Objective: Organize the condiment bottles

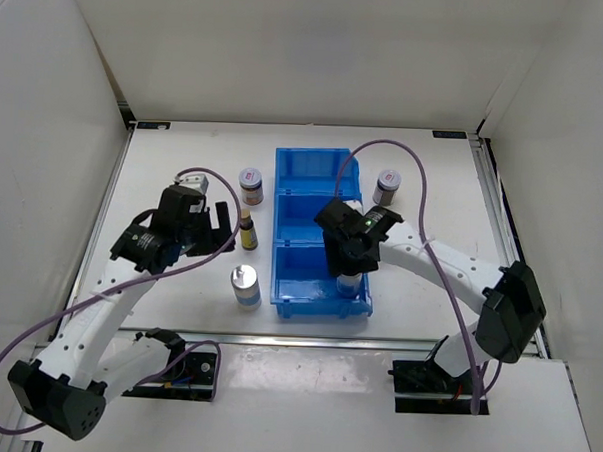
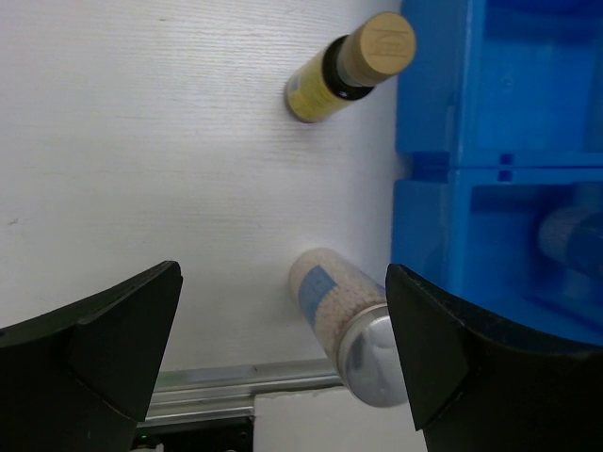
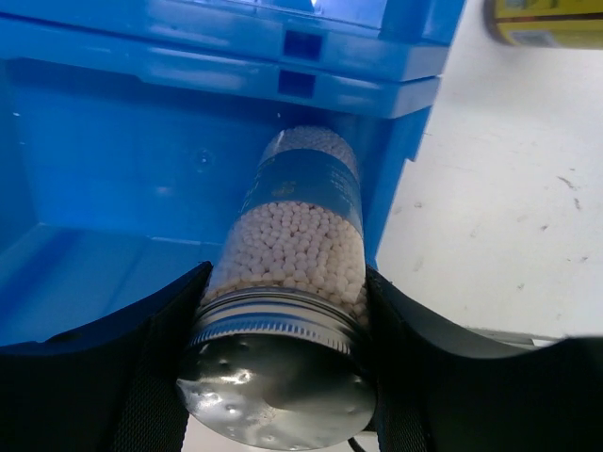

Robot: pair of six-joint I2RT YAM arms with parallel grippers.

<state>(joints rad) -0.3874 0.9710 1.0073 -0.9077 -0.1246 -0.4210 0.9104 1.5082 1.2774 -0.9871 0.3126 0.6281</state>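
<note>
My right gripper (image 1: 348,268) is shut on a white-blue cylinder bottle (image 3: 297,245) with a shiny silver cap, and holds it upright in the near compartment of the blue bin (image 1: 304,286). In the right wrist view the gripper (image 3: 278,363) clamps the bottle just below the cap. My left gripper (image 1: 219,232) is open and empty, above the table left of the bin. The second white-blue bottle (image 1: 245,285) stands below it, between the open fingers (image 2: 94,348) in the left wrist view (image 2: 344,315). A slim dark yellow-labelled bottle (image 1: 247,230) stands beyond it and shows in the left wrist view (image 2: 349,66). Two squat jars (image 1: 251,184) (image 1: 386,186) flank the bin.
The bin (image 2: 499,141) has three compartments in a row. A yellow-labelled container (image 3: 546,24) shows on the table right of the bin. An aluminium rail (image 2: 245,381) runs along the table's near edge. White walls enclose the table.
</note>
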